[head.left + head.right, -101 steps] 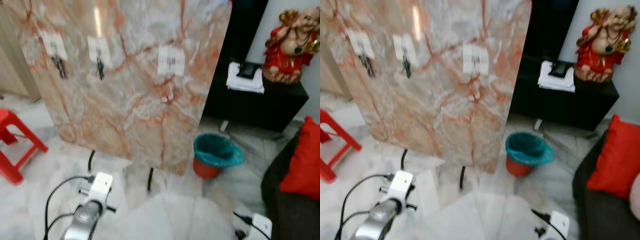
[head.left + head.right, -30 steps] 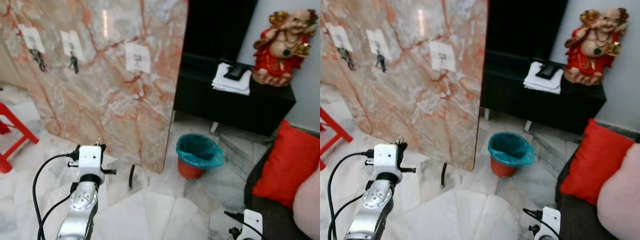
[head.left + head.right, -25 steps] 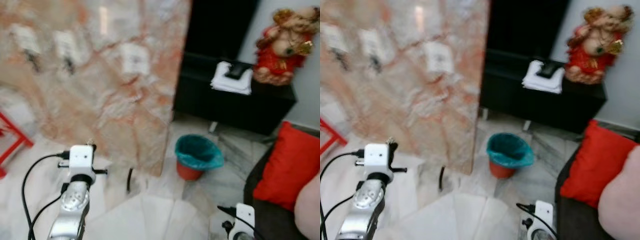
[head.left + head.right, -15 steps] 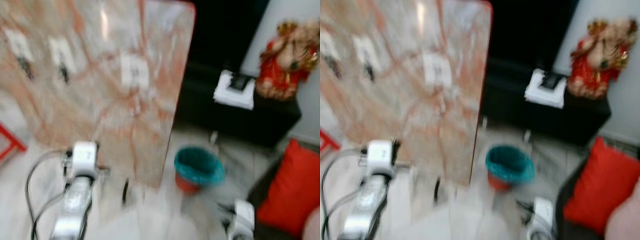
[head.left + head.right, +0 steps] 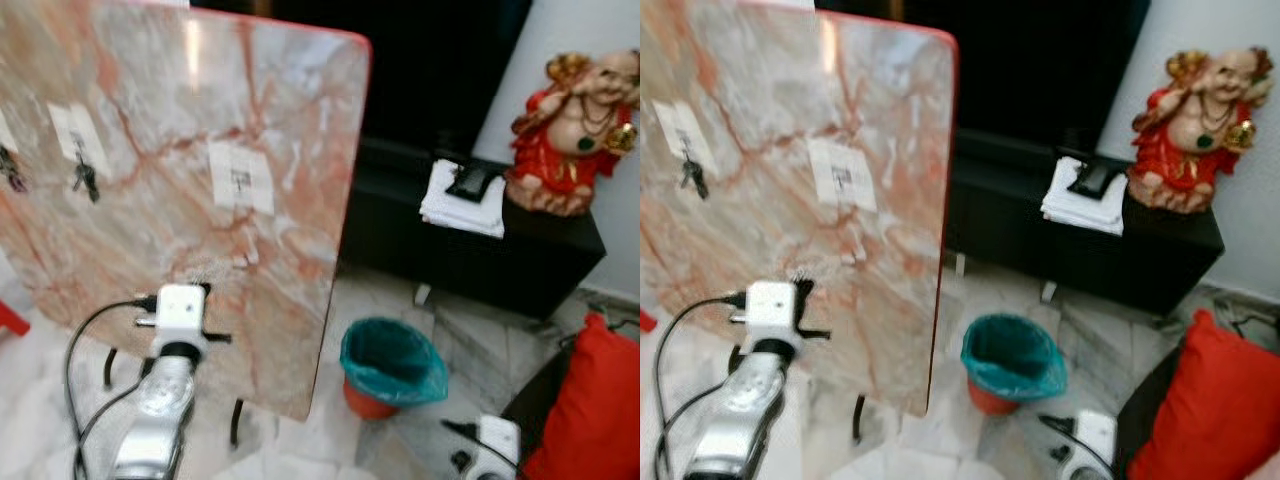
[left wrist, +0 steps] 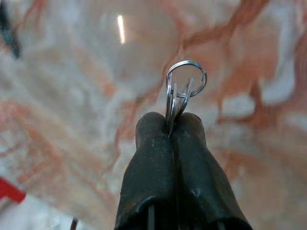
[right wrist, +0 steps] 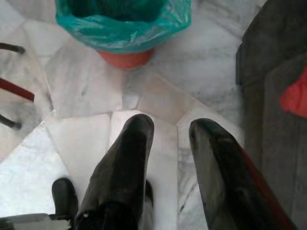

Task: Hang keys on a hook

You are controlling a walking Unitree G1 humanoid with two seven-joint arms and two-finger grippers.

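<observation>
Left wrist view: left gripper (image 6: 171,125) pinches keys (image 6: 184,86) near marble board (image 5: 290,150).

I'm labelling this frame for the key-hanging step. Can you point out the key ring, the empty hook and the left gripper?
key ring (image 6: 186,79): left wrist view, on the metal loop above the fingertips.
empty hook (image 5: 240,179): left eye view, on its white backing plate.
left gripper (image 6: 171,125): left wrist view, between the shut fingertips.

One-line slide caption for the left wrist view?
Left gripper pinches the key ring before the marble board.
</observation>
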